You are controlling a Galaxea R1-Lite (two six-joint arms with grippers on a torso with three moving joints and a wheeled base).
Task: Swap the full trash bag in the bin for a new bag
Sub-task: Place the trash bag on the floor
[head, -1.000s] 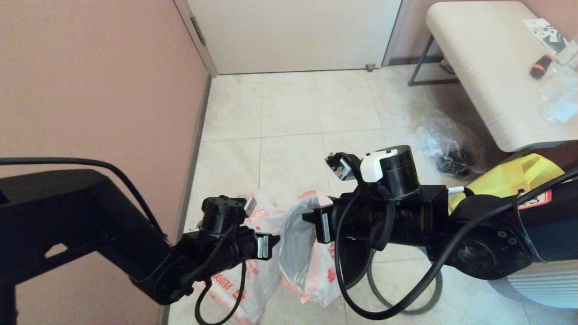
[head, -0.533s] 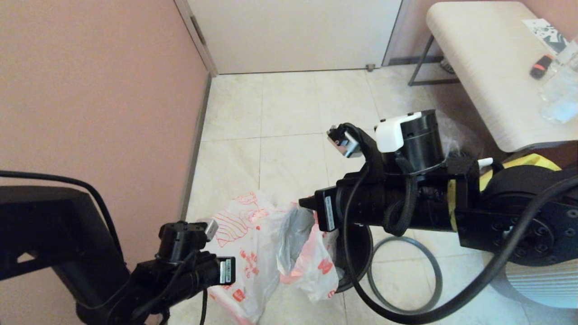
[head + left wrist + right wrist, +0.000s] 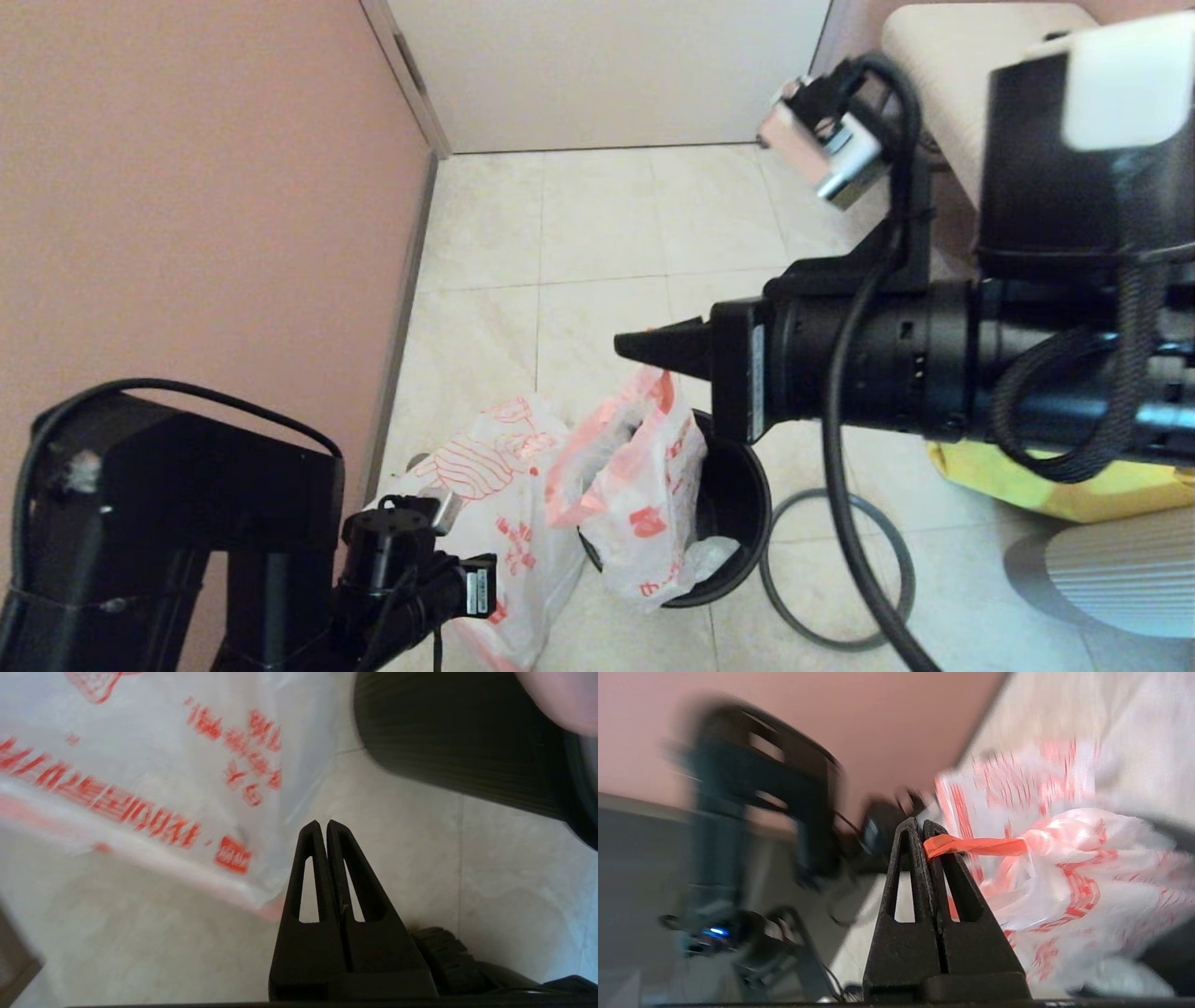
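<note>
My right gripper is shut on the twisted orange handle of the full trash bag. The lumpy white bag with orange print hangs half out of the black bin, draped over its near-left rim. The dark grey hoop rim lies on the floor right of the bin. The new bag, thin with striped print, sits left of the bin. My left gripper is shut and empty, low beside the new bag's bottom corner, with the bin's ribbed side ahead.
A pink wall and skirting run along the left. A yellow tote sits right of the bin under my right arm. A pale table stands at the back right, a white ribbed object at the lower right. Tiled floor stretches toward the door.
My right arm has risen and drawn the full bag upward by its handle, partly out of the bin. My left arm has pulled back and down to the lower left, away from the bags.
</note>
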